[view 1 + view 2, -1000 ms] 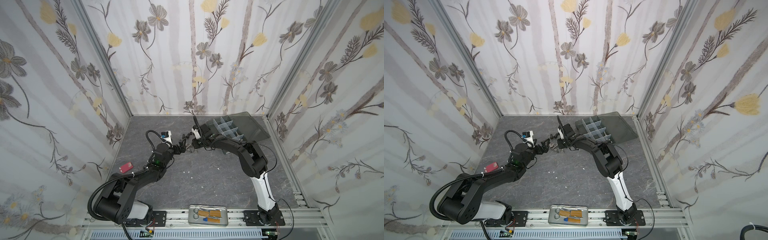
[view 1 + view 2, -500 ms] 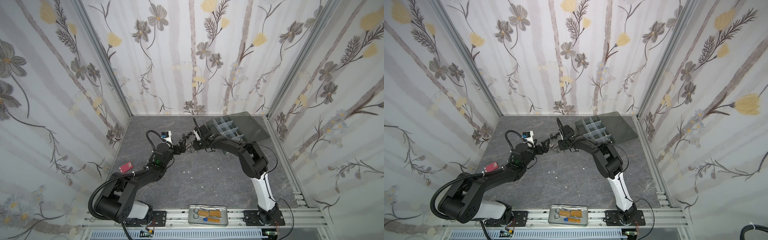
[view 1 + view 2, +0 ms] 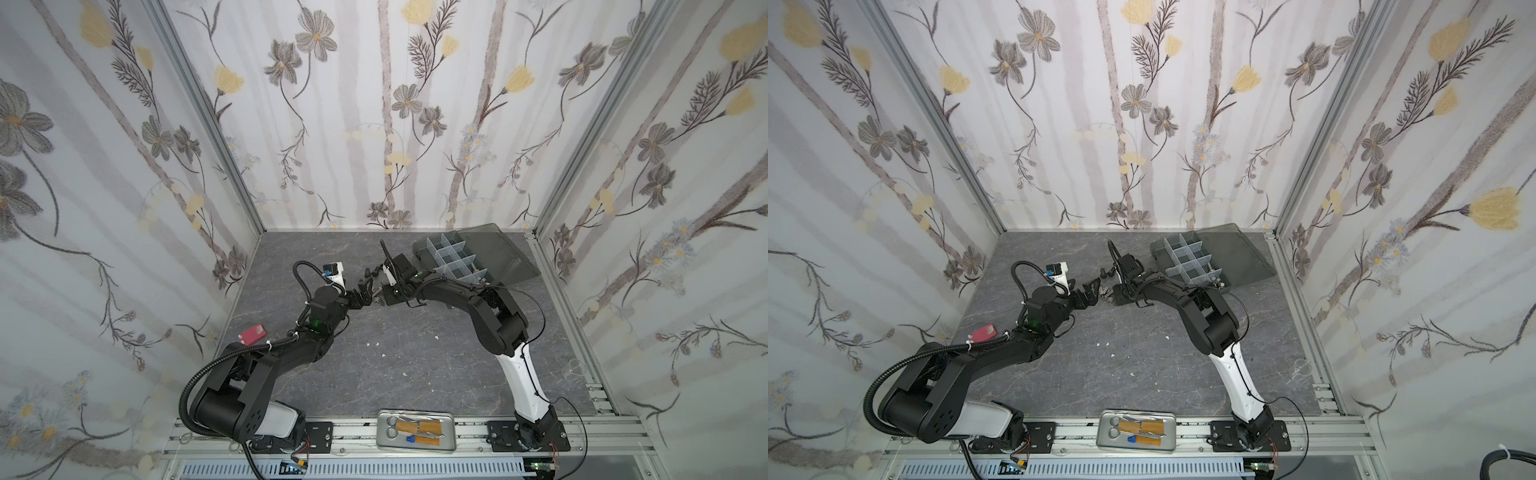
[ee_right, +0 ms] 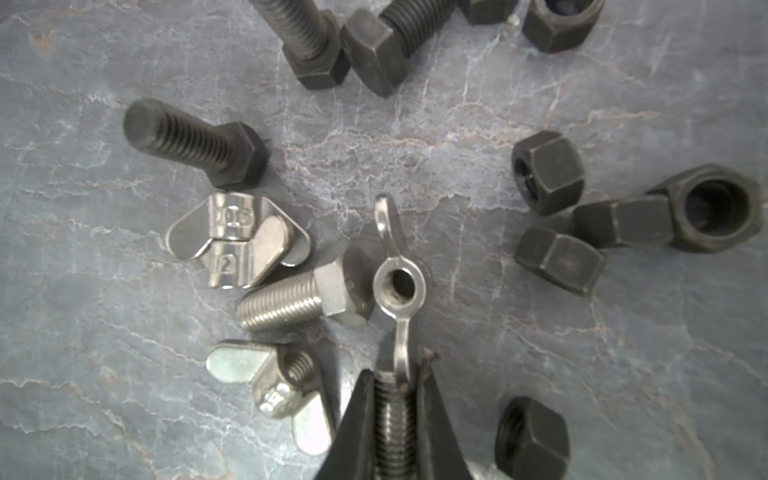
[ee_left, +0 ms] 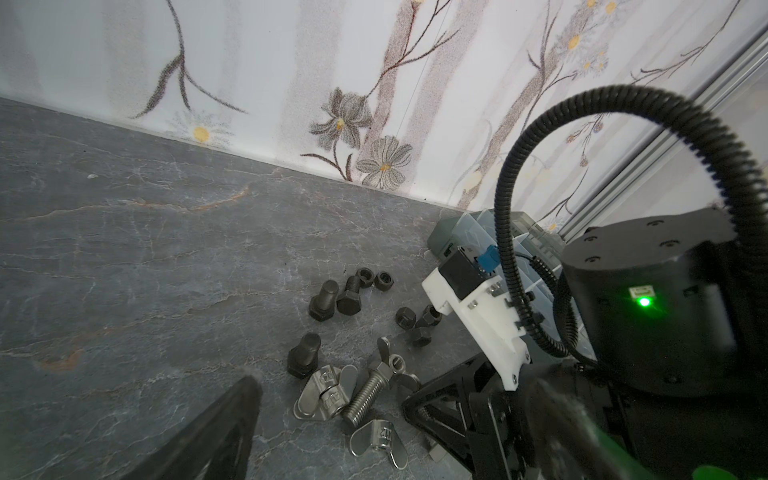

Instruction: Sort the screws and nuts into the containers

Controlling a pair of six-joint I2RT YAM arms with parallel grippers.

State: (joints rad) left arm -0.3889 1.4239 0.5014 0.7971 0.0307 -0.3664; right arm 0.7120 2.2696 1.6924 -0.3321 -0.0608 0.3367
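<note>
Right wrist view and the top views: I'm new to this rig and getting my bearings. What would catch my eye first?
In the right wrist view, the right gripper pinches the threaded shaft of a silver bolt amid scattered black bolts, black nuts and another silver bolt on the grey table. In a top view, the divided box stands with its lid open near the back right corner, below flowered walls.

Black jointed arms (image 3: 286,357), white lower links (image 3: 520,374), ribbed black cable (image 5: 623,93), white camera bracket (image 5: 486,328), green indicator light (image 5: 643,301).
</note>
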